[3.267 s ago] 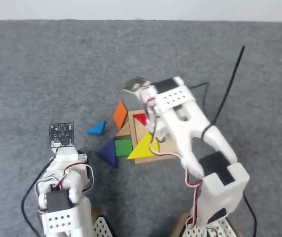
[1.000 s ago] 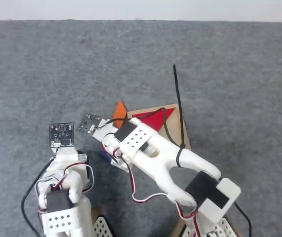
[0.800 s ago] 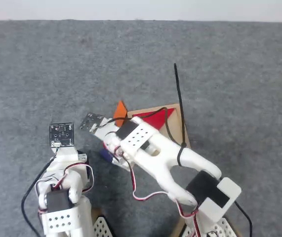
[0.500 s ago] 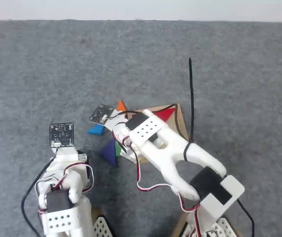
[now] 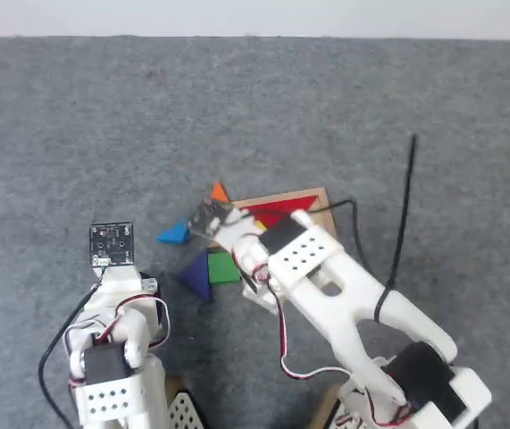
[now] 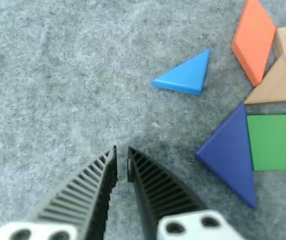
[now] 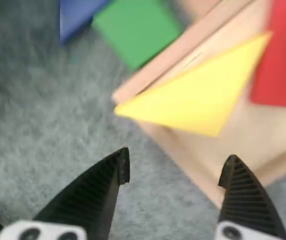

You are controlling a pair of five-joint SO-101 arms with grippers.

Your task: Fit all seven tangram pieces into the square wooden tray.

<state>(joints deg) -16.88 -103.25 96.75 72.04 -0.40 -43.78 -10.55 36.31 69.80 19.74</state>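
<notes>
Grey carpet (image 7: 37,145) below, I'd centre my wide-apart right gripper (image 7: 178,156) on the yellow triangle (image 7: 198,95) overhanging the wooden tray (image 7: 263,150) wall.

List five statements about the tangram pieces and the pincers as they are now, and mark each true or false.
1. The right pincer is open and empty. True.
2. The light blue triangle lies inside the tray. False: it lies on the carpet, apart from the tray.
3. The yellow triangle pokes out over the tray's rim. True.
4. The green square lies far from the dark blue triangle. False: they lie edge to edge.
5. The left pincer grips the orange piece. False: it is shut on nothing, over bare carpet.
</notes>
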